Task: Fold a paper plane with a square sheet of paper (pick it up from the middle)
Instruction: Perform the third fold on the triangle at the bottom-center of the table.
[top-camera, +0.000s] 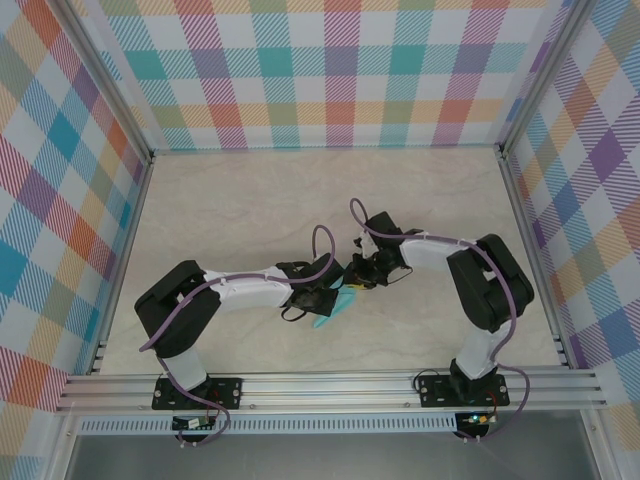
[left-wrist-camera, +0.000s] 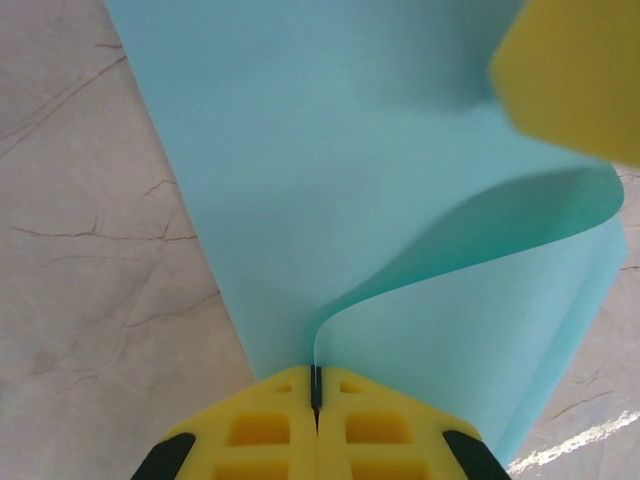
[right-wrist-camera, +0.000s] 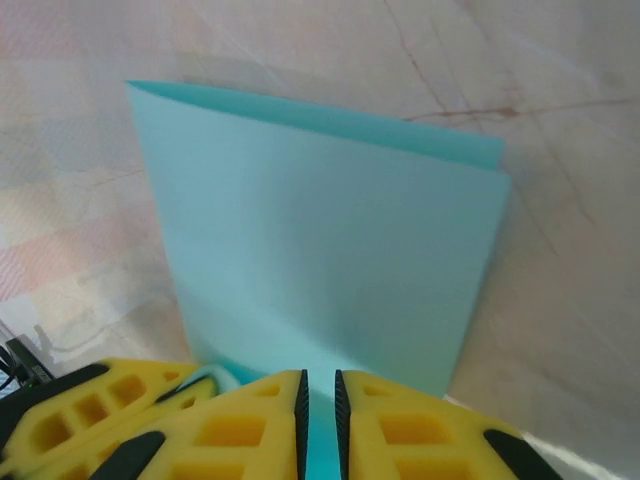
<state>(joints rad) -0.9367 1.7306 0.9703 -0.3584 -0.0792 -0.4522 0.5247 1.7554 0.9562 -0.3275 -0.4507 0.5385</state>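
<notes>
The square sheet of paper (top-camera: 336, 308) is plain teal and lies doubled over between the two arms on the marble table. My left gripper (left-wrist-camera: 316, 380) is shut on one edge of it, and that layer (left-wrist-camera: 330, 180) curls up from the jaws in an S-bend. My right gripper (right-wrist-camera: 320, 400) stands over the folded sheet (right-wrist-camera: 320, 230), its jaws a narrow gap apart with teal showing between them. One of its yellow fingers (left-wrist-camera: 575, 70) hangs over the paper's far corner. In the top view the right gripper (top-camera: 362, 275) faces the left gripper (top-camera: 335, 295) closely. The paper plane is not finished yet.
The beige marble tabletop (top-camera: 250, 200) runs out behind and to both sides of the arms. Checked walls (top-camera: 330, 70) and aluminium rails (top-camera: 330, 385) bound it. A yellow finger of the left gripper (right-wrist-camera: 80, 420) sits right beside the right jaws.
</notes>
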